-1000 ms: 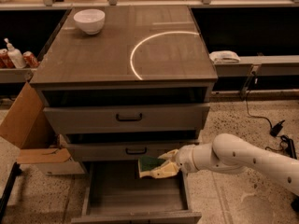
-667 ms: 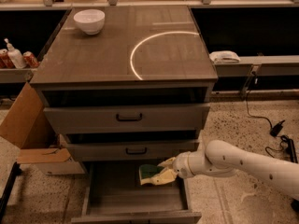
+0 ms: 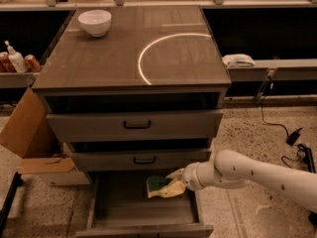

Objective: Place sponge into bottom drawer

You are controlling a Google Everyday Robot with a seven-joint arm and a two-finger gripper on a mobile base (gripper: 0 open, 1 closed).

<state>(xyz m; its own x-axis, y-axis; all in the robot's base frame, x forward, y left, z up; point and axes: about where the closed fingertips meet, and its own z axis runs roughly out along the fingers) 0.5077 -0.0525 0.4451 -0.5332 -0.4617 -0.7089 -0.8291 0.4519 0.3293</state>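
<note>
"Three drawers sat under the front edge of the bench [image 3: 99, 63], right?"

"Yes. The top drawer [image 3: 99, 127] and the middle drawer [image 3: 109, 160] were out a little bit. The bottom drawer [image 3: 138, 209] was pulled out much more. Its front was partly cut off at the bottom of the picture, and its back was hidden under the middle drawer."

"Where was the sponge [image 3: 157, 184]?"

"It was over the open bottom drawer, nearer its right wall, below the bench's front edge, a little right of the middle. The gripper [image 3: 171, 186] pinched it, jaws closed tight. The green side faced left."

"Did it touch the drawer floor?"

"I could not tell. It looked a bit above the floor. The sponge also hid part of the fingers."

"And the arm [image 3: 262, 175]?"

"It was white and came in from the right, low down. The right edge of the picture cut it off."

"What was on top?"

"One white bowl [image 3: 94, 22] stood near the back left corner. A bright curved line [image 3: 139, 66] lay near the middle."

"Anything else around?"

"A cardboard box [image 3: 22, 128] leaned by the left edge. Some bottles [image 3: 16, 58] were past it, partly cut off. Off the right edge lay a white thing [image 3: 237, 60] that I could not make out, and a black cord [image 3: 277, 125] on the floor."
</note>
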